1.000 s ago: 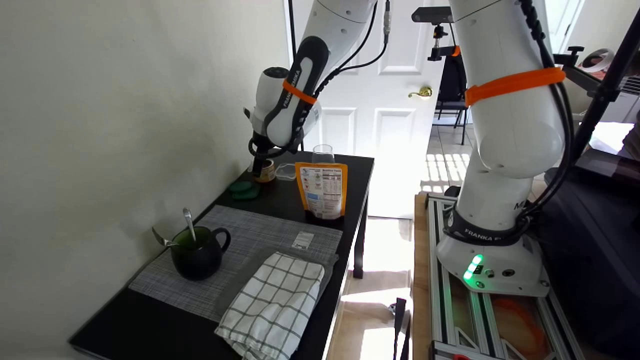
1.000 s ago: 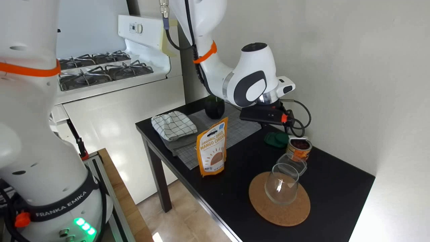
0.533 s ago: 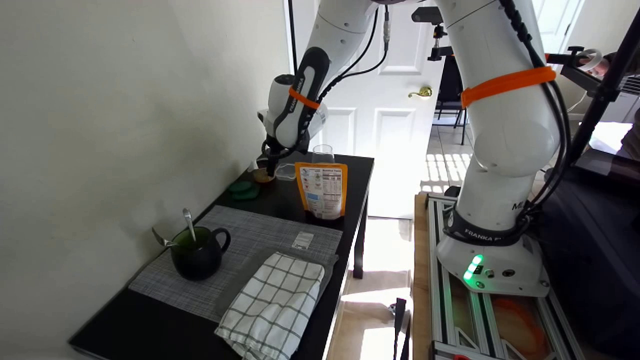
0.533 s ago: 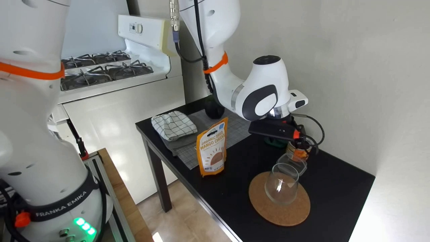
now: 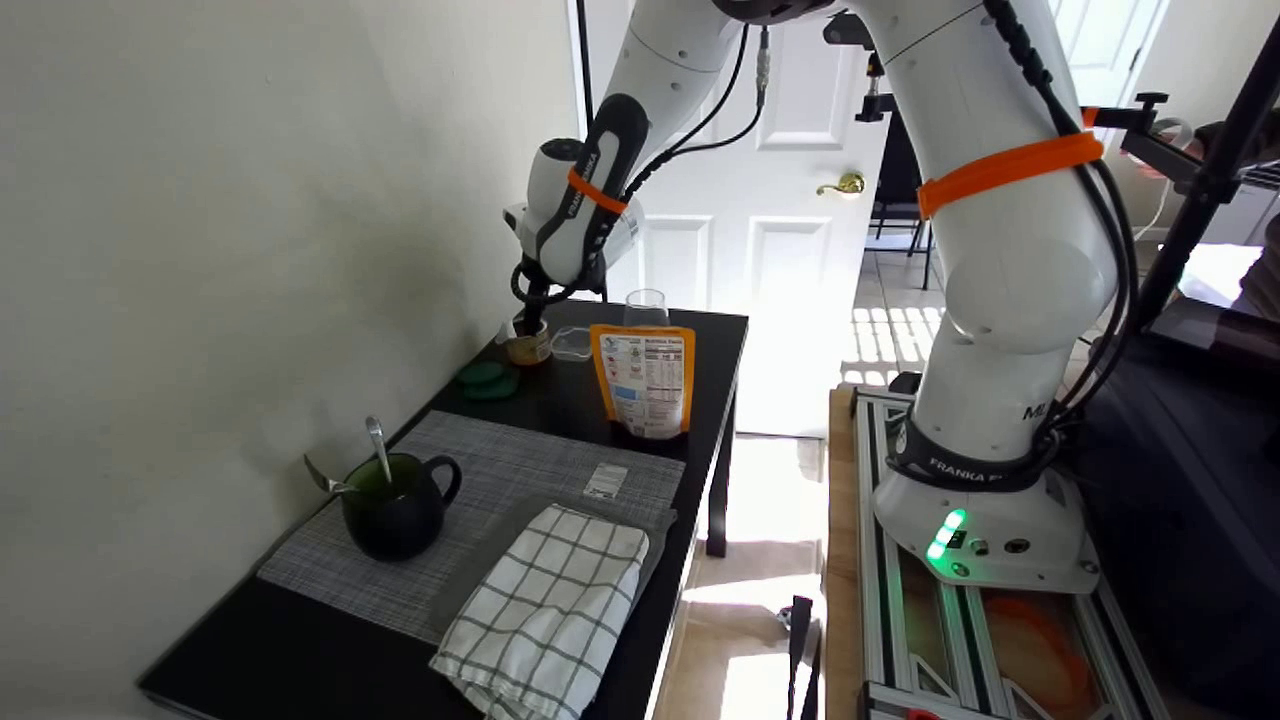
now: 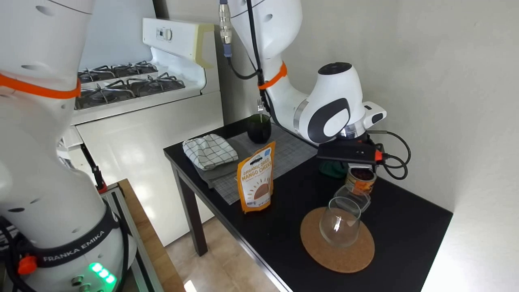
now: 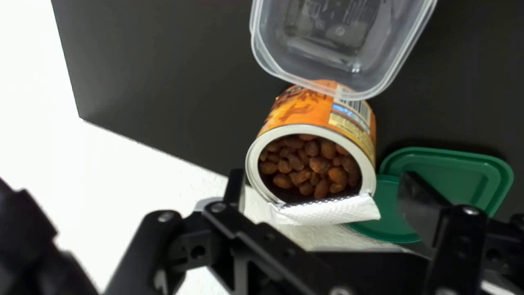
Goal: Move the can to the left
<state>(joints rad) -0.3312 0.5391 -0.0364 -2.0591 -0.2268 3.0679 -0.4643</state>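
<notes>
Slants forearm [image 5: 665,70] down to wrist [image 6: 344,87] in both exterior views. Points hand [image 7: 322,182] roughly downward; in wrist view, holds fingers [image 7: 419,205] spread well apart, with a gap between.

Mtl-rim can [image 7: 313,112], glossy plast. tub [image 7: 327,53]

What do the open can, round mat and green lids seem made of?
Open can: metal or paperboard, unclear; smooth pale rim, printed orange label. Round mat: probably cork, from its matte tan surface. Green lids: likely plastic, smooth, with moulded raised rims.
</notes>
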